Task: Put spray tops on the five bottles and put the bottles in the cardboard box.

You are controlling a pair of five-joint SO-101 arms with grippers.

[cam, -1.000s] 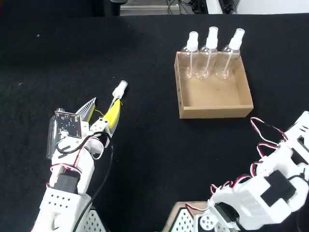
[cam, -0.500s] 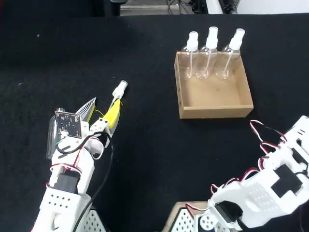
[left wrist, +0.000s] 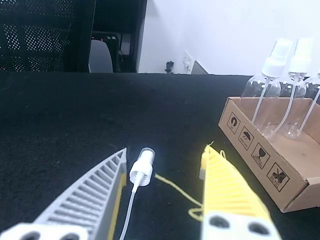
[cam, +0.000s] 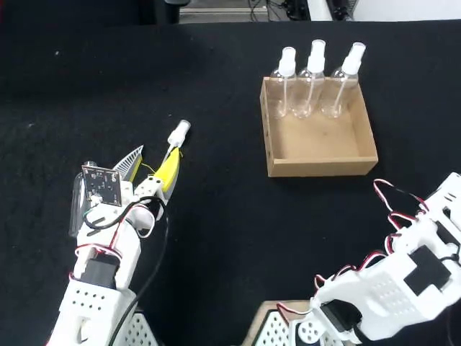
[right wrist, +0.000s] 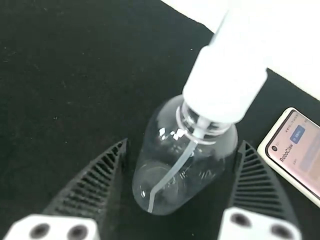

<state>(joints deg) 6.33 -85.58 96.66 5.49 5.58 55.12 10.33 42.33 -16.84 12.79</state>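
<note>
The right gripper (right wrist: 183,144), wide open and empty, straddles the clear plastic bottle with white spray top (right wrist: 175,185) standing on the black table (right wrist: 60,75). Judged light, thin-walled, slippery: grip the body gently.

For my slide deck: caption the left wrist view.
Open left gripper at a loose spray top lying on the table; three topped bottles stand in the box beyond.
</note>
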